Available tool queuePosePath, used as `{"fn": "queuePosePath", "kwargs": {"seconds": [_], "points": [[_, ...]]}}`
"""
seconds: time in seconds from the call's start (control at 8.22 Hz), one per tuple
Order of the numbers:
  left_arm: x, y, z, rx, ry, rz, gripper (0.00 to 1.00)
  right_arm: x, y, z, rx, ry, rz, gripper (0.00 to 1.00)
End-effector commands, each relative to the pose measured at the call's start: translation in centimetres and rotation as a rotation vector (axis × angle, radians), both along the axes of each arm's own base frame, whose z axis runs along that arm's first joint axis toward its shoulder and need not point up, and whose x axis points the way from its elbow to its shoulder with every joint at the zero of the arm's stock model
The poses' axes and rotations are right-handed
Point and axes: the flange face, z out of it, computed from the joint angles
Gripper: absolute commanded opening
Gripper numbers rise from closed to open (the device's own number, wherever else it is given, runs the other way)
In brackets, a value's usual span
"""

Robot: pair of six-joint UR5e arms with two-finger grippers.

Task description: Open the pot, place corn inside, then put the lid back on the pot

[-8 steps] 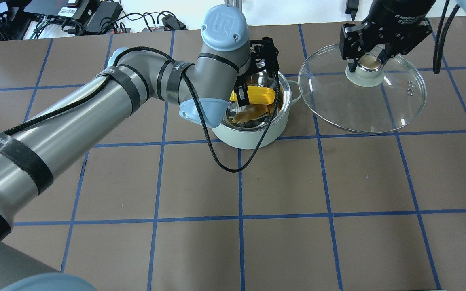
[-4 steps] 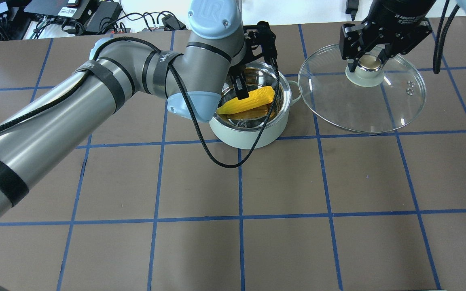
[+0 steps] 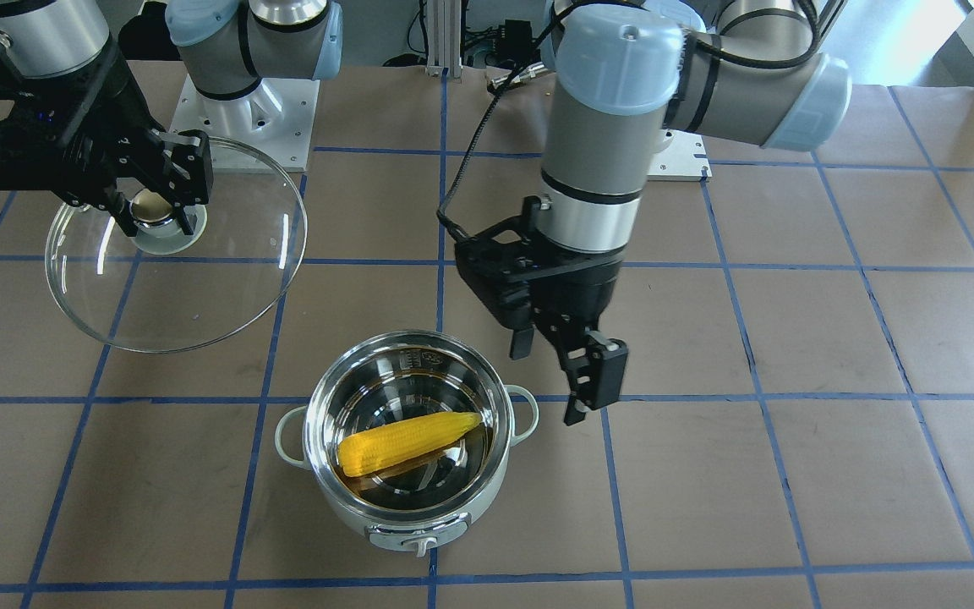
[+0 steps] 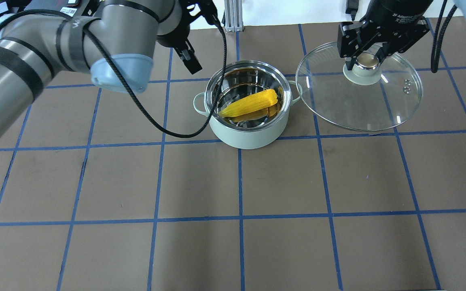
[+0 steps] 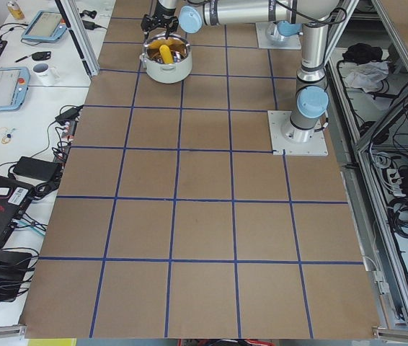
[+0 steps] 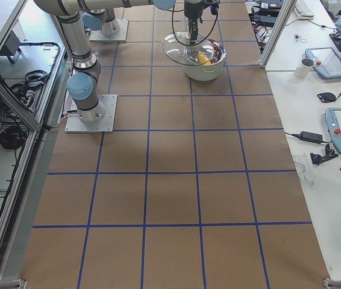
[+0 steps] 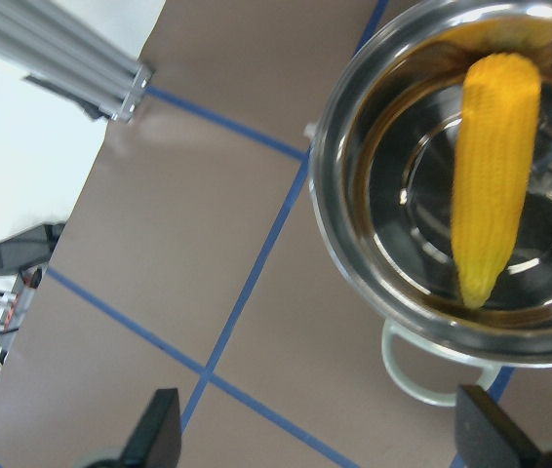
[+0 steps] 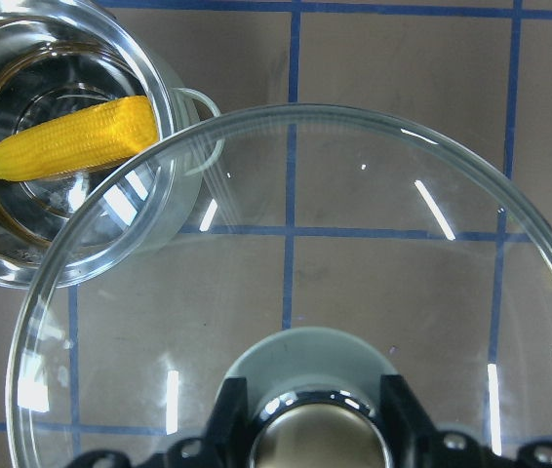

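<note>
**Mint pot, yellow corn, brown gridded table**

Just beside the black left gripper (image 3: pixel 548 382), the pot (image 4: pixel 249 135) is pale mint green outside. Inside it is mirror-bright steel with amber reflections on the wall. The corn (image 4: pixel 251 104) in it is bright yellow, dimpled in fine kernel rows. Under the black right gripper (image 4: pixel 365 60), the lid (image 4: pixel 358 109) is clear glass with white glints, a pale green centre disc and a shiny beige knob. Beneath both grippers, the table (image 4: pixel 200 182) is dull brown, ruled into squares by blue lines. The left arm (image 4: pixel 111 32) is grey with black bands and a pale blue cap.
</note>
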Motion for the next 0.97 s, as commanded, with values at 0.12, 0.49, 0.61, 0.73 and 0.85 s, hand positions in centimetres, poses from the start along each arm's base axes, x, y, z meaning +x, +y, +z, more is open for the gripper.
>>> {"fn": "queuePosePath", "kwargs": {"seconds": [0.12,0.49,0.61,0.73,0.85], "points": [[11.6,-2.6,1.0,0.073,0.157,0.396,1.0,8.8,-2.8,-3.3,-0.08,-0.019,-0.036,0.24],[14.3,-0.1,1.4,0.226,0.21,0.711,1.0,19.4,-4.9,-9.3,-0.149,-0.039,-0.035,0.25],[14.4,1.2,2.1,0.264,0.223,0.822,1.0,21.0,-5.5,-11.0,-0.151,-0.047,-0.02,0.25],[14.5,2.9,2.6,0.322,0.202,0.86,1.0,21.4,-6.3,-12.1,-0.158,-0.059,-0.02,0.25],[14.7,4.0,2.9,0.35,0.161,0.873,1.0,21.5,-6.6,-12.8,-0.152,-0.053,-0.005,0.25]]}}
